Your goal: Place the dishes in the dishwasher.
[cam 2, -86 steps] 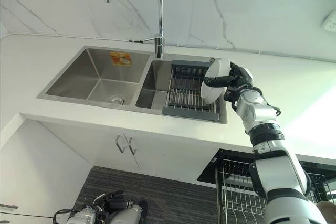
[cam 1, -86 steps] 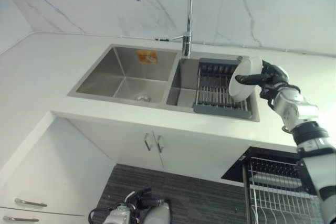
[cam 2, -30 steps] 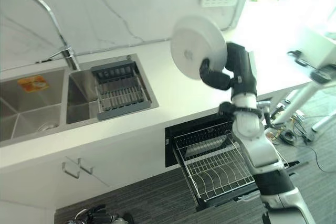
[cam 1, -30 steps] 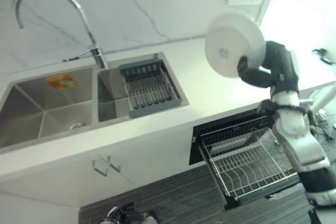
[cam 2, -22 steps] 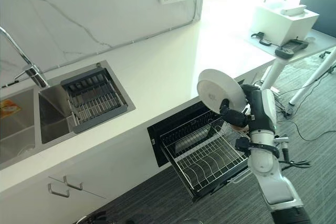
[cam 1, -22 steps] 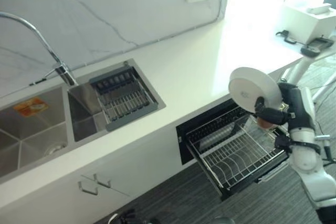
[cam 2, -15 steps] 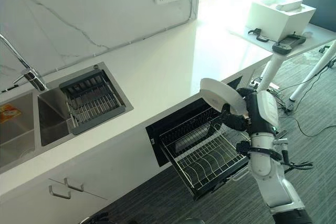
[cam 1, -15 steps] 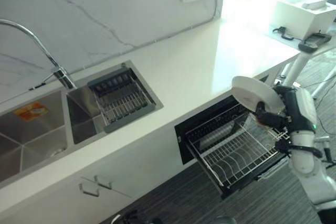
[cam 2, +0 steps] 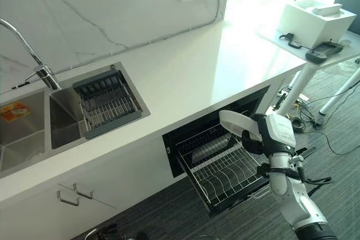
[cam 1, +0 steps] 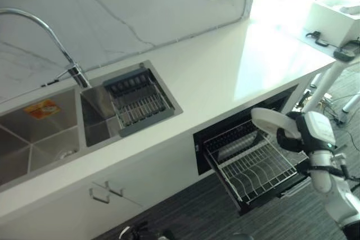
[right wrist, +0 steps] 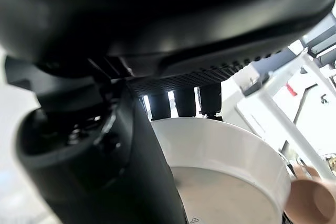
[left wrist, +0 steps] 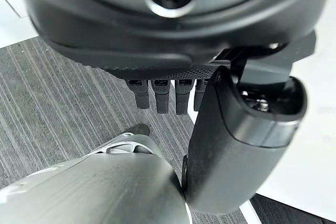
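My right hand point(cam 2: 256, 141) is shut on a white plate point(cam 2: 239, 125), its thumb on one face and its fingers behind the rim. The plate point(cam 1: 271, 122) is held nearly upright and hangs just above the right end of the pulled-out dishwasher rack point(cam 1: 250, 167), a wire basket with rows of prongs and a brown cup in it. In the right wrist view the plate point(right wrist: 226, 171) shows as a white disc between thumb and fingers. My left hand point(left wrist: 236, 145) hangs low over the grey floor, fingers relaxed and holding nothing.
A double steel sink point(cam 1: 34, 139) with a curved tap point(cam 1: 73, 71) is set in the white worktop point(cam 1: 225, 66). A grey drainer basket point(cam 1: 149, 123) sits in its right basin. A white table point(cam 2: 315, 32) with devices stands at the right. Cupboard handles point(cam 1: 107, 192) are below the sink.
The camera has swung from the sink to the dishwasher. My right hand has carried the plate down from above the worktop to just over the rack.
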Controlling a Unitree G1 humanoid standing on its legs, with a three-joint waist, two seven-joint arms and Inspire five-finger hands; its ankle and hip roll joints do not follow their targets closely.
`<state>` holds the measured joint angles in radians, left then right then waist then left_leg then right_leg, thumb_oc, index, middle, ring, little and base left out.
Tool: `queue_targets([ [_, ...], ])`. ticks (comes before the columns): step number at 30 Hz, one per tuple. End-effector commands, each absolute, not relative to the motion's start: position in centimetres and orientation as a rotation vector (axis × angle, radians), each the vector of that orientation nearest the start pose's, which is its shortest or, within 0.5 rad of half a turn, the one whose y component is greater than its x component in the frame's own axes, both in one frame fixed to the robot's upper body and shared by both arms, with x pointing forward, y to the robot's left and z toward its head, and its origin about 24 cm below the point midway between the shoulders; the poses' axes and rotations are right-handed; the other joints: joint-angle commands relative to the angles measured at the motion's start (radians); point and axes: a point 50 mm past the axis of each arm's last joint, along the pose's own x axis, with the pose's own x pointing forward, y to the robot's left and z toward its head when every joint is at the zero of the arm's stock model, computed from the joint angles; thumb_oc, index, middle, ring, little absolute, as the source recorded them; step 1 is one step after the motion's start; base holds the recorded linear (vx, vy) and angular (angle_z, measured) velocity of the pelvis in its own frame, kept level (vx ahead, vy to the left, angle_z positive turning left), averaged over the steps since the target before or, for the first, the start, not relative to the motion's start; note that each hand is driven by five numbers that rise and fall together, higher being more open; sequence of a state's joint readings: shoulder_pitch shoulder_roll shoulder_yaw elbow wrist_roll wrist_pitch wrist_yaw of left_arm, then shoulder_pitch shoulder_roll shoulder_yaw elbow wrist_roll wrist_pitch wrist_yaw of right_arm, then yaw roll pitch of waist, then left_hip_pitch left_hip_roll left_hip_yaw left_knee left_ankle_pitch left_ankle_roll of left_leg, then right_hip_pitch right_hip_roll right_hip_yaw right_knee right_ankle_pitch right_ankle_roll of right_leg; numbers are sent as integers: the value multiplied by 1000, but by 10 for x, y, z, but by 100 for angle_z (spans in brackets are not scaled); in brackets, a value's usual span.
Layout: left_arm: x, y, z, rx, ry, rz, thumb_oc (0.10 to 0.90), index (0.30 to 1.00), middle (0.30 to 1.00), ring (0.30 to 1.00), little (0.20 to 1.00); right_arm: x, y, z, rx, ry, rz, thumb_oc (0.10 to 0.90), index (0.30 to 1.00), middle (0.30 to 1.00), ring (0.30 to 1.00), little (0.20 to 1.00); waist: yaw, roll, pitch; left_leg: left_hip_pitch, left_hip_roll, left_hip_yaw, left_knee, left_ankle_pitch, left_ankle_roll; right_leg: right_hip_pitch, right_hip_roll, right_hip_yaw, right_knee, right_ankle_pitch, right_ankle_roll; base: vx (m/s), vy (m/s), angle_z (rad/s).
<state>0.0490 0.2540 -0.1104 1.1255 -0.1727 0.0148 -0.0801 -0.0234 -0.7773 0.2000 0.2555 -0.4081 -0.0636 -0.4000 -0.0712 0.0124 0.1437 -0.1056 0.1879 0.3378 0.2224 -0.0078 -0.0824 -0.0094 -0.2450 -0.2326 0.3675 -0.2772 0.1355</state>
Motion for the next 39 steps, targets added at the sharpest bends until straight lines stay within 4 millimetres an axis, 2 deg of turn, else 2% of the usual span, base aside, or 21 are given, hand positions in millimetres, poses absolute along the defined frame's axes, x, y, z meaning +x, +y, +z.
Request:
queue_targets([
  [1,32,246,-166,179,1420,23,800,900,900,900,900,282,-270,113,-1203,-351,-249,400,300,300,300,300,40,-22,8,73,50,-83,78,-182,-21,-26,-15,-46,-68,121,24,5,-3,6],
  [3,35,246,-166,189,1424,10,800,900,900,900,900,284,-271,93,-1219,-273,-218,400,300,300,300,300,55,-24,12,82,47,-89,78,-187,-19,-11,-19,-57,-68,117,24,15,-13,6],
  [4,35,246,-166,189,1423,11,800,900,900,900,900,284,-271,93,-1217,-270,-218,400,300,300,300,300,54,-24,11,77,47,-90,78,-183,-18,-15,-19,-57,-68,121,23,0,-22,17],
  [7,41,244,-166,200,1416,4,800,900,900,900,900,289,-277,61,-1251,-127,-195,400,300,300,300,300,88,-26,15,79,41,-108,78,-187,-19,-1,-25,-76,-68,116,23,2,-17,15],
  [15,44,250,-164,242,1428,-21,800,900,900,900,900,299,-283,32,-1380,8,-212,400,300,300,300,300,149,-23,10,58,28,-142,78,-178,-17,8,-32,-110,-68,117,20,-14,-17,18],
  [20,44,256,-162,236,1421,7,800,900,900,900,900,298,-286,23,-1534,50,-185,400,300,300,300,300,176,-8,13,62,29,-158,78,-173,-18,32,-34,-131,-68,109,19,28,-5,17],
  [24,37,257,-162,236,1434,2,800,900,900,900,900,290,-294,14,-1600,64,-212,400,300,300,300,300,191,-1,12,48,23,-168,78,-164,-17,33,-39,-145,-68,112,20,3,-15,18],
  [28,36,255,-163,232,1435,-11,800,900,900,900,900,280,-296,2,-1644,99,-160,400,300,300,300,300,190,4,15,46,22,-169,78,-163,-17,32,-42,-147,-68,113,22,0,-3,1],
  [30,39,254,-163,227,1423,-17,800,900,900,900,900,271,-294,-13,-1641,170,-58,400,300,300,300,300,188,7,18,47,23,-169,78,-162,-15,32,-43,-148,-68,114,22,-11,1,-2],
  [32,42,253,-162,225,1407,-22,800,900,900,900,900,264,-294,-25,-1562,261,34,400,300,300,300,300,185,10,21,47,25,-168,78,-158,-16,33,-43,-147,-68,114,21,-33,15,-1],
  [33,48,254,-161,232,1390,-33,800,900,900,900,900,253,-298,-37,-1490,368,60,571,556,556,556,556,182,12,30,55,26,-166,78,-162,-17,39,-44,-147,-68,114,22,-35,14,-1],
  [34,49,254,-161,231,1386,-32,800,900,900,900,900,251,-299,-40,-1475,392,69,744,815,815,815,815,182,11,30,55,26,-166,78,-163,-17,39,-44,-146,-68,114,22,-24,4,3],
  [35,49,254,-161,232,1384,-32,800,900,900,900,900,249,-299,-43,-1467,417,86,800,900,900,900,900,181,11,30,56,25,-165,78,-163,-17,39,-44,-146,-68,113,21,-6,-4,5],
  [39,50,254,-161,249,1383,-48,800,900,900,900,900,234,-302,-60,-1394,577,163,800,900,900,900,900,180,8,29,62,26,-161,78,-163,-18,40,-44,-144,-68,116,21,0,-1,1],
])
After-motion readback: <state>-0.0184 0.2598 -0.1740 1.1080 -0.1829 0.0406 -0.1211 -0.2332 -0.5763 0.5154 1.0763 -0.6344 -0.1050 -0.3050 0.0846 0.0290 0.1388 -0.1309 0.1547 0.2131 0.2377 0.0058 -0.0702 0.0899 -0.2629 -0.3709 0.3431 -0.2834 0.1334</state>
